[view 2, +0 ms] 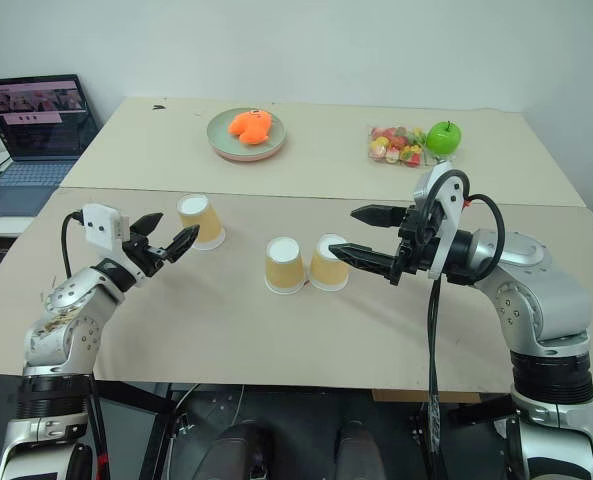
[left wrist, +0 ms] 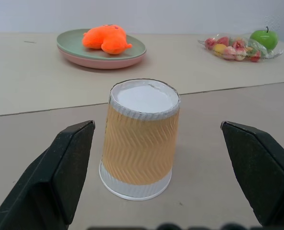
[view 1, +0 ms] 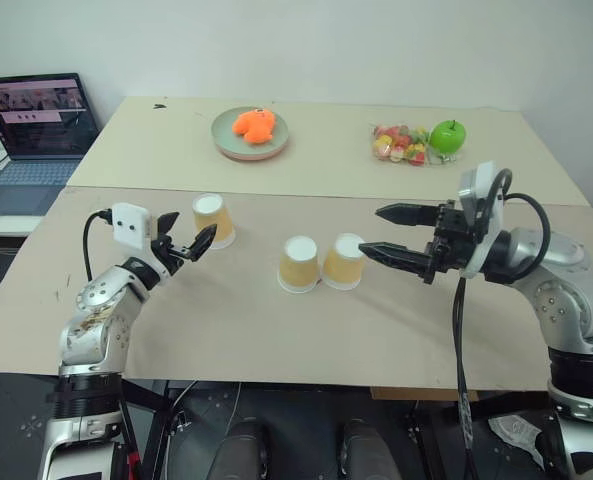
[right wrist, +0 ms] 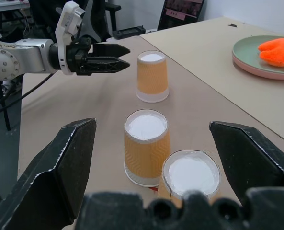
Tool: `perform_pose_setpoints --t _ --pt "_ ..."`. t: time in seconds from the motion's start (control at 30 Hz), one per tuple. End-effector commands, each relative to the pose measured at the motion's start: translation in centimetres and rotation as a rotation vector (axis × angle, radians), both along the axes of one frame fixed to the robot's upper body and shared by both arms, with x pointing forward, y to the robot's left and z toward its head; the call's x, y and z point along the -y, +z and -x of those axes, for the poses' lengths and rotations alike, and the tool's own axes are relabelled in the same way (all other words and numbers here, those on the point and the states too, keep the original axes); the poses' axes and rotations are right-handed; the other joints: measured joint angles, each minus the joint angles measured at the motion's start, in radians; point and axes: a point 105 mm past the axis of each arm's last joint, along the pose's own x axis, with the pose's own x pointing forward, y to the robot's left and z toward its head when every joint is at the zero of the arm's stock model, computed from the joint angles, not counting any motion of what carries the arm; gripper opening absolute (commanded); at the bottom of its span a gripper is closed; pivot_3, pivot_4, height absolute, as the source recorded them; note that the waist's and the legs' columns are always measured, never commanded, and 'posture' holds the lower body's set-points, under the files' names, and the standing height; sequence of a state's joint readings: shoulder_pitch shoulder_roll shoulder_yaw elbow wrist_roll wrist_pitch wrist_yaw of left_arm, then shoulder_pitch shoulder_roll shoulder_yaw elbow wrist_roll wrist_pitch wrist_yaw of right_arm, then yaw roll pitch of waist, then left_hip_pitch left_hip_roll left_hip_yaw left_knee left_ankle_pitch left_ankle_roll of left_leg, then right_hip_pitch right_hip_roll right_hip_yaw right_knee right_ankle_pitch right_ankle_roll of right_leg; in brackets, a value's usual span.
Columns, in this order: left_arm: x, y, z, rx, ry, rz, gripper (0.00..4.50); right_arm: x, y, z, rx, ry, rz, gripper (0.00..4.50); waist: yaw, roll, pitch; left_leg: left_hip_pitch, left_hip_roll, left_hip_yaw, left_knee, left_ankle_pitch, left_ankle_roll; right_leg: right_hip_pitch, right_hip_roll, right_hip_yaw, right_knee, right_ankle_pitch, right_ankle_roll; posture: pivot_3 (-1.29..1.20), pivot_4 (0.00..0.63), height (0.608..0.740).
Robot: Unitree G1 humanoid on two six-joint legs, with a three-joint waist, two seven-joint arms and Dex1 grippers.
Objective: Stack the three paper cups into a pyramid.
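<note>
Left wrist view: left gripper (left wrist: 156,172) spread wide and empty, black fingers (left wrist: 55,167) flanking the lone cup (left wrist: 141,139) without touching it. Right gripper (view 1: 384,232) likewise wide apart and empty, hovering just beside the near-right cup (view 1: 344,261), tips level and aimed across the table (view 1: 276,340). Middle cup (view 1: 300,264) touching that one, the pair forming what looks like the pyramid's base; lone cup well apart to the left, nearer the table's seam.

Judged by looks: thin ribbed paper, light and easily crushed, likely to tip or slide at a nudge. Best taken at mid-height across the tan wall, squeezing gently and stopping at first contact; the stiffer rim and base ring probably tolerate more pressure than the middle.

All three upside down, white bases up, wide rims flat on the table, long axes upright, taper narrowing upward. Orientation already suited to stacking, so seemingly no turning needed, only a lift and a level set-down across the two bases.

Behind: plate (view 1: 226,145) with orange toy (view 1: 254,124), bag of sweets (view 1: 401,143), green apple (view 1: 447,135), laptop (view 1: 36,130) at far left.
</note>
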State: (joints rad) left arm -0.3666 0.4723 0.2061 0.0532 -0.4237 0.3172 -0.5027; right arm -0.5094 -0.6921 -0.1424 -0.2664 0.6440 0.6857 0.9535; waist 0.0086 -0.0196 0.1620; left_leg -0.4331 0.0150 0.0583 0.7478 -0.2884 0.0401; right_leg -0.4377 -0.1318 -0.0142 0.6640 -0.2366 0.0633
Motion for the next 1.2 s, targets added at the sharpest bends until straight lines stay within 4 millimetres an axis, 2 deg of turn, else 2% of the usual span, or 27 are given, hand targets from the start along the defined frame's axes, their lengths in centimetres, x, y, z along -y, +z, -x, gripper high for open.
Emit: perform_pose_setpoints --t 0.03,0.23,0.43,0.77,0.87,0.97,1.0,1.1,1.2 --pt "0.8 1.1 -0.6 0.064 -0.014 -0.03 4.5 0.5 2.0 0.4 0.1 -0.022 -0.035 4.43 0.001 0.0 0.0 0.0 0.0 0.0 0.0 0.0 0.0 0.0 0.0 0.0 0.0 0.0 0.0 0.0 0.15 0.676" --pt "1.5 1.0 -1.9 0.068 -0.024 -0.043 4.5 0.8 2.1 0.5 0.112 -0.045 -0.041 4.43 0.002 -0.001 0.0 0.0 0.0 0.0 0.0 0.0 0.0 0.0 0.0 0.0 0.0 0.0 0.0 0.0 0.15 0.676" --pt "1.5 1.9 -3.4 0.1 0.006 -0.053 4.5 1.0 2.0 0.5 0.11 -0.057 -0.047 4.43 0.002 -0.001 0.001 0.0 0.0 0.0 0.0 0.0 0.0 0.0 0.0 0.0 0.0 0.0 0.0 0.0 0.15 0.676" --pt "2.0 1.7 -4.5 0.109 0.004 -0.071 4.5 1.3 2.0 0.4 0.119 -0.079 -0.056 4.43 0.001 -0.001 0.001 -0.001 0.0 0.0 0.001 0.0 0.0 -0.001 0.0 -0.001 0.0 0.0 0.0 0.0 0.15 0.676" --pt "2.1 1.4 -4.7 0.101 0.01 -0.072 3.79 1.3 2.1 0.4 0.125 -0.083 -0.061 4.5 0.001 -0.001 0.001 -0.001 0.0 0.0 0.001 0.0 0.0 -0.001 0.0 -0.001 0.0 0.0 0.0 0.0 0.15 0.676" --pt "2.1 1.4 -4.9 0.105 0.02 -0.078 2.69 1.4 2.2 0.5 0.128 -0.088 -0.067 4.5 0.002 -0.001 0.001 -0.001 0.0 0.0 0.001 0.0 0.0 -0.001 0.0 -0.001 0.0 0.0 0.0 0.0 0.15 0.676" --pt "2.2 1.4 -5.0 0.103 0.021 -0.076 2.53 1.4 2.2 0.5 0.13 -0.089 -0.067 4.5 0.002 -0.001 0.001 -0.001 0.0 0.0 0.001 0.0 0.0 -0.001 0.0 -0.001 0.0 0.0 0.0 0.0 0.15 0.676" --pt "2.4 1.9 -5.3 0.111 0.022 -0.072 2.52 1.5 2.3 0.4 0.132 -0.094 -0.07 4.5 0.001 -0.001 0.001 -0.001 0.0 0.0 0.001 0.0 0.0 -0.001 0.0 -0.001 0.0 0.0 0.0 0.0 0.15 0.676" --pt "3.0 3.4 -5.4 0.148 0.01 -0.063 2.52 1.4 2.3 0.4 0.133 -0.092 -0.069 4.5 0.002 -0.002 0.001 -0.002 0.0 0.0 0.001 0.0 0.0 -0.001 0.0 -0.001 0.0 0.0 0.0 0.0 0.15 0.676"
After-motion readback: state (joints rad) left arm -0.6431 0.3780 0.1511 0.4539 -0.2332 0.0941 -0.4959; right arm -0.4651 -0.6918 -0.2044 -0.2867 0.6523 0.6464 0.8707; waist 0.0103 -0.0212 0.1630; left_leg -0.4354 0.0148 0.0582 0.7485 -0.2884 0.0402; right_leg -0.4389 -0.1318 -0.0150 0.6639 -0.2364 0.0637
